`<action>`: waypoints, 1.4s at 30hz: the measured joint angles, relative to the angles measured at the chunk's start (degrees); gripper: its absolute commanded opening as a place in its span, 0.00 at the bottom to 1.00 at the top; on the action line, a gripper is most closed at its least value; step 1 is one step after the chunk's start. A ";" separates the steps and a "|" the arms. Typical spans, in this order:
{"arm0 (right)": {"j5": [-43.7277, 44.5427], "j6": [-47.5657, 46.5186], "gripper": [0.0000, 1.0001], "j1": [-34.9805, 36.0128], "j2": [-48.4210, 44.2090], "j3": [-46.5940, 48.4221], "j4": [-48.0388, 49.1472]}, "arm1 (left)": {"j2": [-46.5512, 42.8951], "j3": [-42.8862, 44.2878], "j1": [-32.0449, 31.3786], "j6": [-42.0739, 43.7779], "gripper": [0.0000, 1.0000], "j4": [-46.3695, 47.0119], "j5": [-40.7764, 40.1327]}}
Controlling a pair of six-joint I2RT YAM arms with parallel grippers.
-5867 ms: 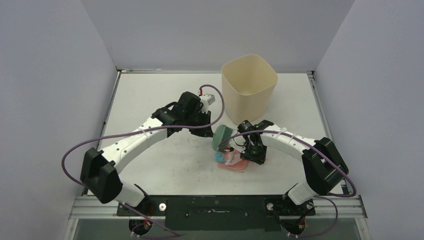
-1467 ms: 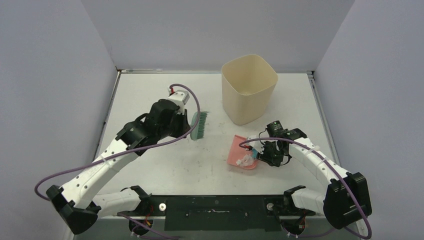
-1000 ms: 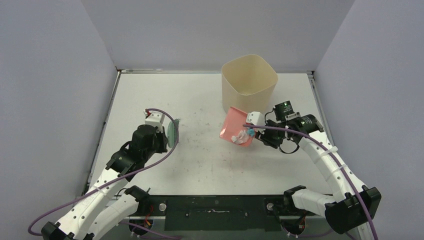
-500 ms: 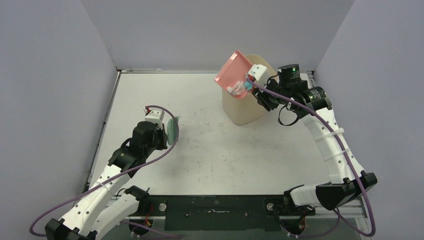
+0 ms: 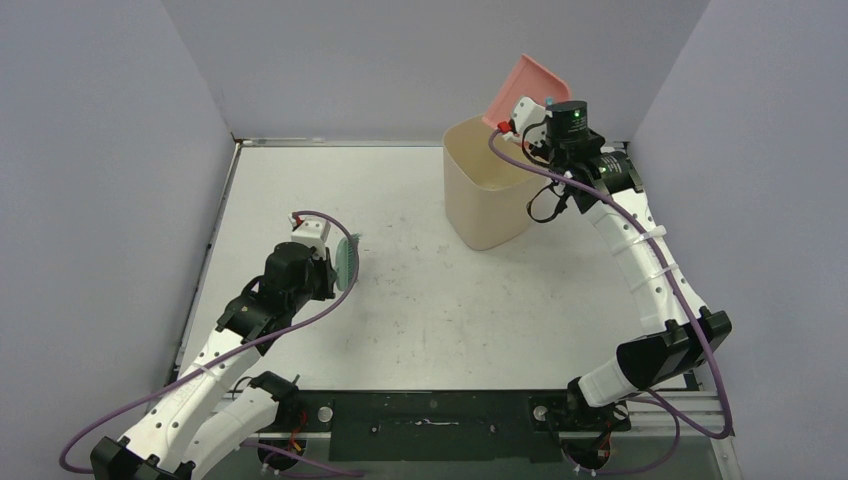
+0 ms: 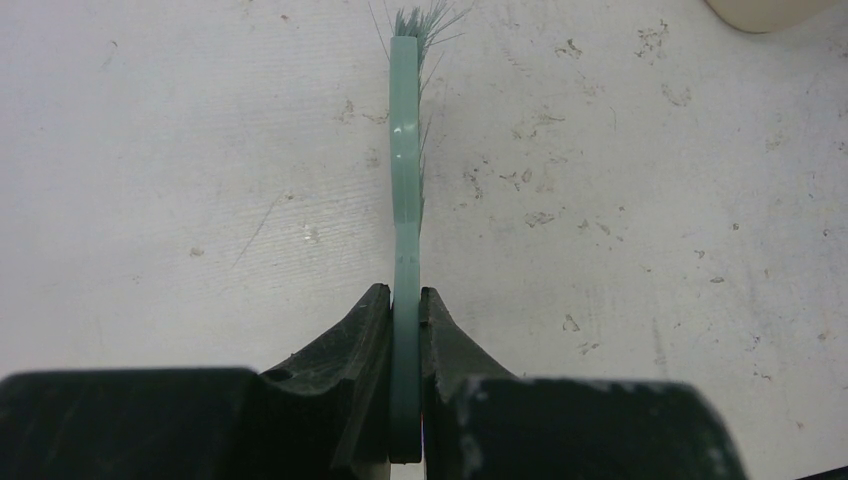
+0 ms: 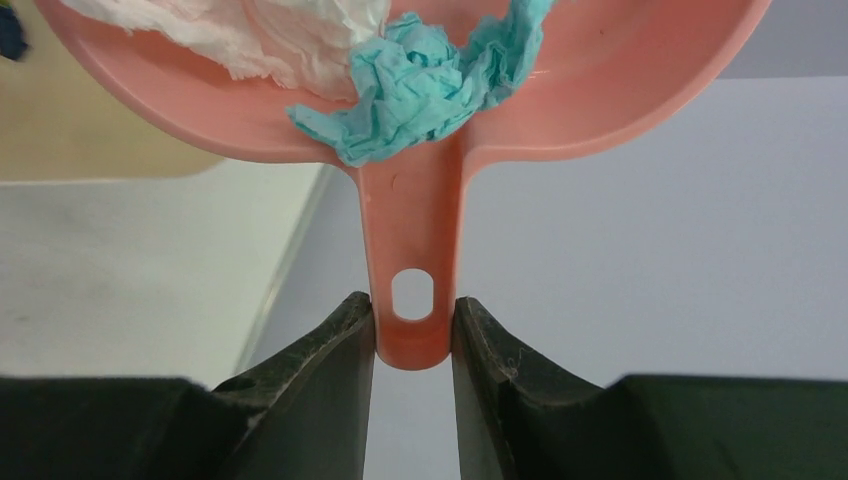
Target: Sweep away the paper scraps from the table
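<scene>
My right gripper (image 5: pixel 530 120) is shut on the handle of the pink dustpan (image 5: pixel 525 85), held tilted above the rim of the beige bin (image 5: pixel 495 195). In the right wrist view the gripper (image 7: pixel 412 320) pinches the dustpan handle (image 7: pixel 412 240). A teal paper scrap (image 7: pixel 420 85) and a white scrap (image 7: pixel 270 30) lie in the pan, a dark blue bit (image 7: pixel 10 35) in the bin. My left gripper (image 5: pixel 325 268) is shut on the green brush (image 5: pixel 346 260) low over the table (image 5: pixel 450 300) at the left. The brush (image 6: pixel 404 170) stands on edge in the left gripper (image 6: pixel 404 300). I see no scraps on the table.
The beige bin stands at the back right of the table; its wall shows in the right wrist view (image 7: pixel 100 130). Metal rails run along the table's edges (image 5: pixel 630 200). Grey walls enclose the left, back and right sides. Grey scuff marks (image 6: pixel 540 190) dot the tabletop.
My right arm lifted the dustpan with the scraps from the table's middle up over the bin and tipped it. My left arm drew the brush back to the left and now holds still.
</scene>
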 measured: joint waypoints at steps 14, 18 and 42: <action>15.23 -34.01 0.05 0.00 -0.04 -9.84 16.33 | 0.24 0.00 0.11 0.22 0.00 0.00 0.22; 17.07 -37.46 0.05 0.11 -0.04 -9.90 18.18 | 0.22 0.00 0.11 0.24 0.00 0.00 0.22; -8.00 -7.45 0.05 0.13 -1.92 8.24 -11.54 | 2.05 0.00 0.11 0.42 0.00 0.00 0.68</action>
